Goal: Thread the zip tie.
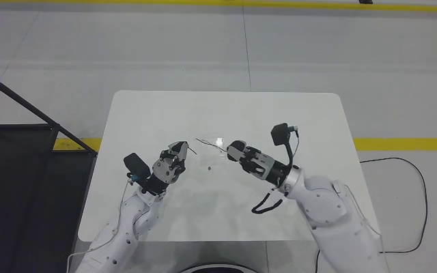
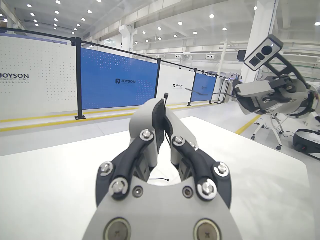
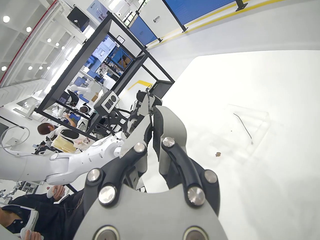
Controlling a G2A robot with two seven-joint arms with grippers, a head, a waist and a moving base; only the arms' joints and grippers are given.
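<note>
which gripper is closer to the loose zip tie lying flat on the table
Right. The right gripper hangs close beside the loose zip tie on the table; the left gripper is clearly farther from it, facing the right one across a gap.

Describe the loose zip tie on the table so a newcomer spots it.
On the white table, look near the right gripper, where a clear plastic sheet lies flat. The loose zip tie is the thin dark strip on it; unlike the held tie pinched in that gripper, nothing grips it.
</note>
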